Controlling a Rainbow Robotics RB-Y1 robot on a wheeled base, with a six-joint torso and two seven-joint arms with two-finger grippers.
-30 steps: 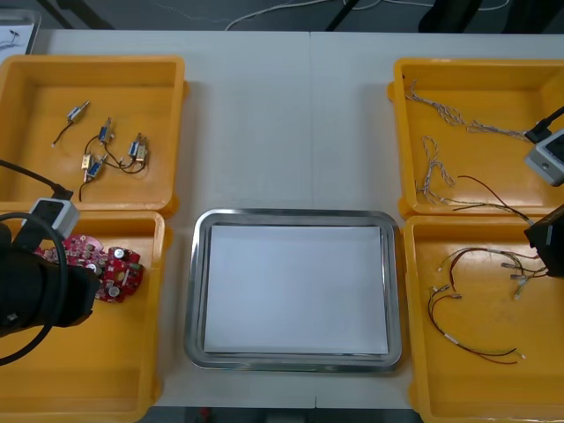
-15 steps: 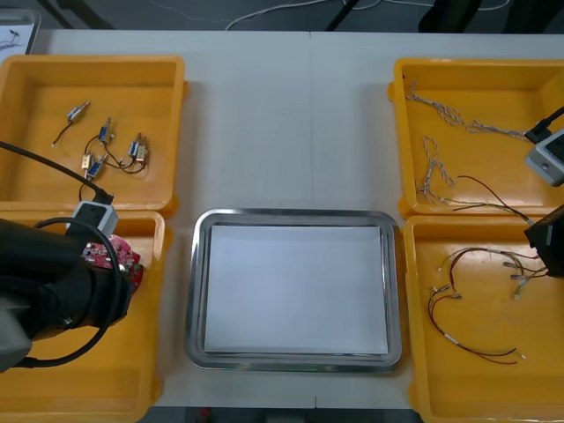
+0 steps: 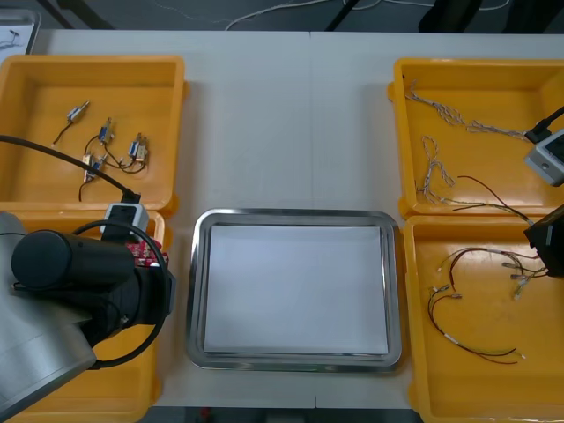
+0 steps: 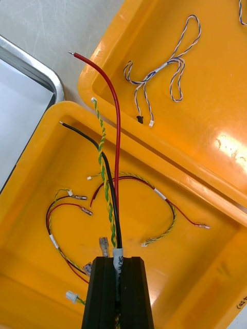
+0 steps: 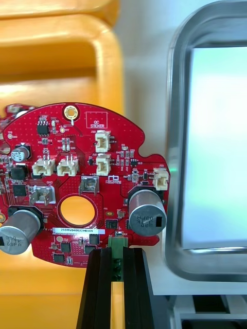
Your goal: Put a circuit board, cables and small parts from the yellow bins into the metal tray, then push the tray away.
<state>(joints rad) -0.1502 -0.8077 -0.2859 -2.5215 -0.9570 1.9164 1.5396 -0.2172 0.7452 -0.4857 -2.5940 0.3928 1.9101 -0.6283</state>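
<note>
At the far left, the far-left bin [image 3: 92, 63] holds several small metal parts [image 3: 137, 150] with thin wires. Nearer, the left arm [image 3: 79, 282] lies over the near-left bin [image 3: 132, 392] and covers most of it. The left gripper [image 5: 117, 253] is closed on the circuit board [image 5: 87, 175]. Its two black fingers [image 5: 95, 288] pinch a green connector on the edge of the board. The round red board stands out beyond the fingertips, flat, with its component side facing the wrist camera. The board is above the right part of the near-left bin. Its right edge reaches past the rim of that bin to just beside the left rim of the metal tray [image 3: 295, 214]. The board is not inside the tray. The tray lies in the middle of the table [image 3: 264, 123], between the bins, and it is white inside.

On the right, the far-right bin [image 3: 476, 63] contains blue and white cables [image 3: 434, 172]. The near-right bin [image 3: 419, 352] contains red and yellow cables [image 3: 449, 293] on its floor. The right arm [image 3: 546, 247] is at the right edge of the table, about where these two bins meet. The right gripper [image 4: 117, 259] is closed on a cable bundle [image 4: 116, 226]. A black strand, a red strand and a twisted yellow-green strand come out from between its fingers, above the floor of the near-right bin. Their free ends point toward the far-right bin and the corner of the tray.
</note>
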